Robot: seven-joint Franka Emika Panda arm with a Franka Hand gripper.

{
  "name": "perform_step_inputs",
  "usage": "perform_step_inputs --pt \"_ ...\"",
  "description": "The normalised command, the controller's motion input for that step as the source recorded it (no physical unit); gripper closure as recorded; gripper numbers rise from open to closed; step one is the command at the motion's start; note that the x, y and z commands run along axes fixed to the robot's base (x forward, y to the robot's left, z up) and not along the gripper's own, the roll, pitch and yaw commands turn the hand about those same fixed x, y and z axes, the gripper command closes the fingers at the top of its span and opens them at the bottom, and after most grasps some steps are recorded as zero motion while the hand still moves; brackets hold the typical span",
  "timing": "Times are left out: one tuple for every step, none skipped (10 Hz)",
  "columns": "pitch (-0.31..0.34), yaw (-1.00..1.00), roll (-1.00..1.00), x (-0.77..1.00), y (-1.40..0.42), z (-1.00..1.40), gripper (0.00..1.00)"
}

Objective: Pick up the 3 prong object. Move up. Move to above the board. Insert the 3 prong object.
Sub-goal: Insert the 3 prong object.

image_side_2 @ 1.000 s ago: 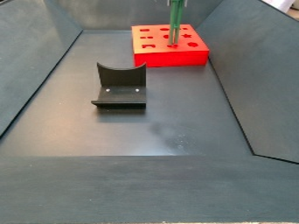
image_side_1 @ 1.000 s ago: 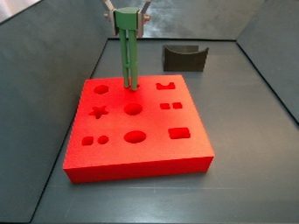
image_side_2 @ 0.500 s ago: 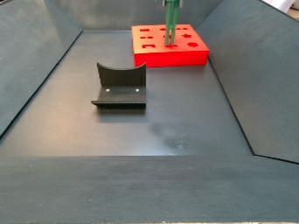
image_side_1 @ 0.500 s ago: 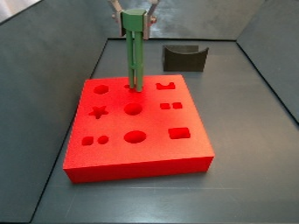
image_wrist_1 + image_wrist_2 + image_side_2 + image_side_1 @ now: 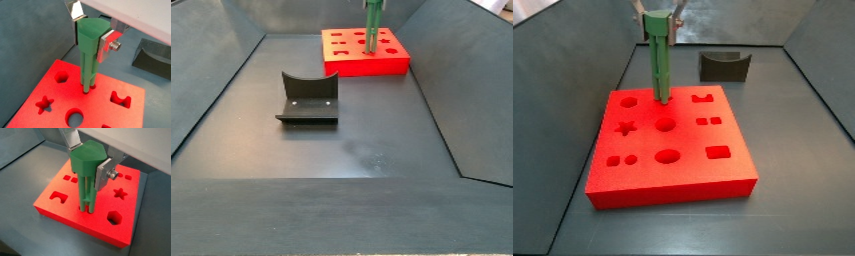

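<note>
Insertion underway: the pincer (image 5: 92, 30) clamps the peg (image 5: 89, 55), prongs at the board (image 5: 67, 100) holes; next, press straight down.

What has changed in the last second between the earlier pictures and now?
Almost nothing. The end effector is still shut on the green 3 prong object, which stands upright with its prongs at the holes of the red board; it swayed slightly sideways and came back. The board and the dark fixture did not move.
</note>
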Motion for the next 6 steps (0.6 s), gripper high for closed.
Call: perform_step_inputs --pt "-0.019 -0.21 0.00 0.00 0.00 -0.06 1.00" --pt "-0.023 -0.35 0.00 0.07 -0.07 -0.08 1.00" --pt "0.000 -0.20 0.00 0.01 0.00 -0.01 1.00" --pt "0.000 -0.04 0.00 0.00 0.00 0.00 1.00" --pt "0.000 -0.03 0.00 0.00 0.00 0.00 1.00" --pt "0.000 -0.05 0.00 0.00 0.00 -0.02 1.00"
